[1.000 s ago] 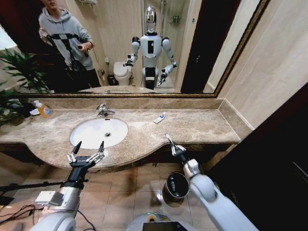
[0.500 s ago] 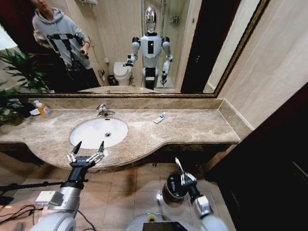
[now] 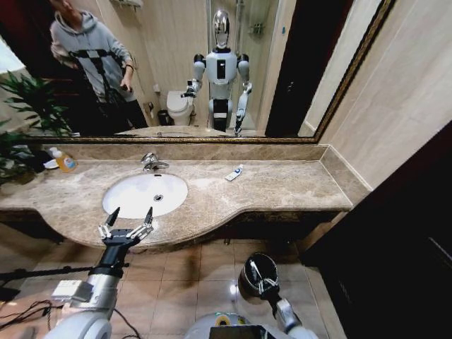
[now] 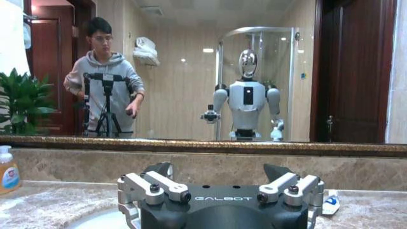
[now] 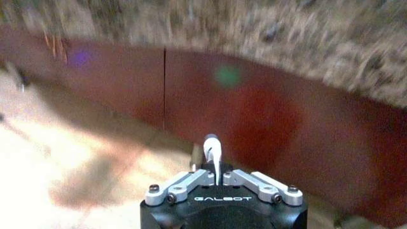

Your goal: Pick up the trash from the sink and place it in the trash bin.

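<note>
Head view, left gripper (image 3: 127, 217): held over the counter's front edge, just in front of the sink (image 3: 120, 205), jaws wide apart, holding nothing.
Head view, right gripper (image 3: 258, 277): low down over the trash bin (image 3: 248, 282) on the floor, jaws together.
Head view, trash: one thin white thing is held in the right gripper, over the trash bin.
Left wrist view: fingers (image 4: 156, 185) spread wide; white tube (image 4: 330, 202) on the counter.
Right wrist view: fingers (image 5: 213, 155) pressed together, over a blurry floor.
</note>
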